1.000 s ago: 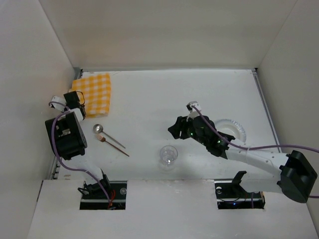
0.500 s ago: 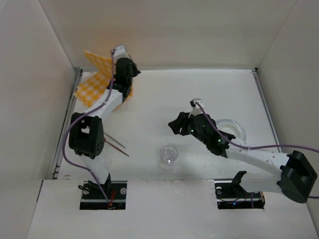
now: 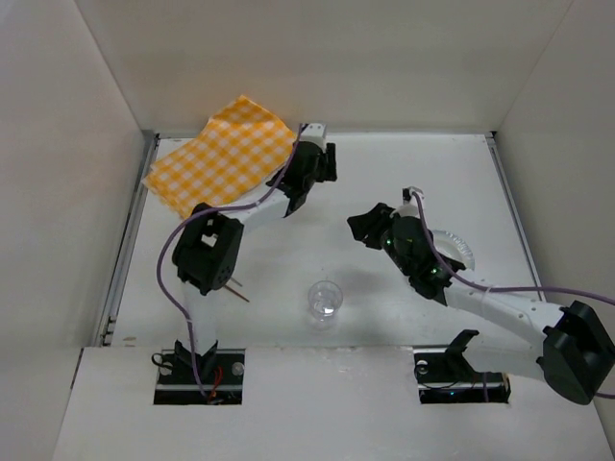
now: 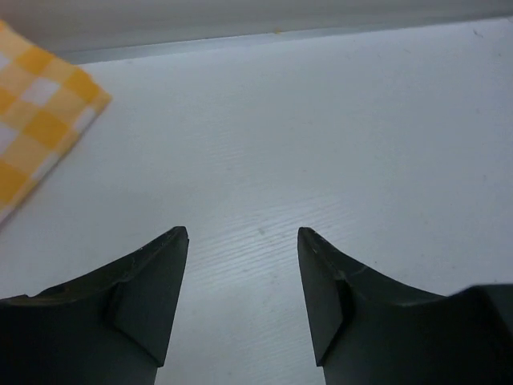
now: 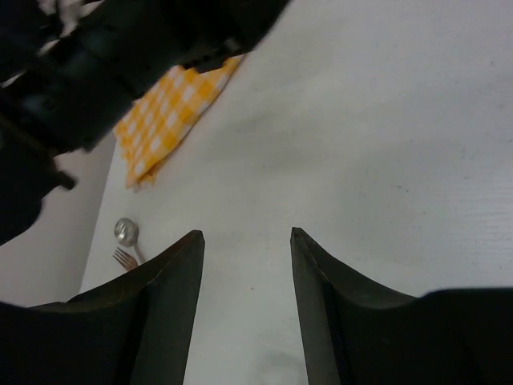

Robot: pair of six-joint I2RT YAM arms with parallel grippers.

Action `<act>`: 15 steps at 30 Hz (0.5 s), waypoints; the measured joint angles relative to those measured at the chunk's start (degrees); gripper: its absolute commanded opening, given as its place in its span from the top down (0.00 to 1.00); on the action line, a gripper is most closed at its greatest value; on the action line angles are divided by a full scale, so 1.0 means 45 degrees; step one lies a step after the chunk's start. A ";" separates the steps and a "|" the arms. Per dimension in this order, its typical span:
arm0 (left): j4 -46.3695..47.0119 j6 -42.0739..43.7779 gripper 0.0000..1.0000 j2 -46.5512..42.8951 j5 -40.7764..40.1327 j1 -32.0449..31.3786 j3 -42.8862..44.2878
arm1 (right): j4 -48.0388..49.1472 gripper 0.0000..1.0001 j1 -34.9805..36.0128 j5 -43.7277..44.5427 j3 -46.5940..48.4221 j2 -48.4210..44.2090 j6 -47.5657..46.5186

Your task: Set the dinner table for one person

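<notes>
The orange-and-white checked cloth (image 3: 226,154) lies spread out at the back left of the white dinner table (image 3: 413,168), its far corner lying up the back wall. My left gripper (image 3: 323,161) is open and empty just right of the cloth; its wrist view shows a cloth corner (image 4: 36,120) to the left of the gripper (image 4: 243,233). My right gripper (image 3: 363,226) is open and empty over the table's middle (image 5: 247,234). A clear glass (image 3: 325,300) stands near the front. A white plate (image 3: 459,252) lies partly under my right arm.
A spoon (image 5: 124,232) and a fork (image 5: 123,258) lie at the left; from above only their handle ends (image 3: 236,285) show beside my left arm's elbow (image 3: 207,252). White walls close in the back and both sides.
My left gripper swung from the left edge to the back centre, carrying the cloth up and unfolding it, then let it go. My right gripper moved a little right and back.
</notes>
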 measured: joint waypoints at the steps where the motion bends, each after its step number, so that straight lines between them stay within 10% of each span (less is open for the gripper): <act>1: -0.0005 -0.0267 0.45 -0.0646 -0.0340 0.0199 -0.0641 | 0.0015 0.60 -0.0112 0.0010 0.0000 0.0131 0.0049; 6: -0.0432 -0.1418 0.48 -0.2560 -0.2297 0.1792 -0.1195 | 0.0053 0.76 -0.0194 0.0010 -0.0005 0.0321 0.0306; 15: -0.2934 -0.0160 0.42 0.3254 -0.4605 0.2011 0.4906 | 0.0165 0.47 0.0481 0.0010 -0.0942 -0.0845 0.0364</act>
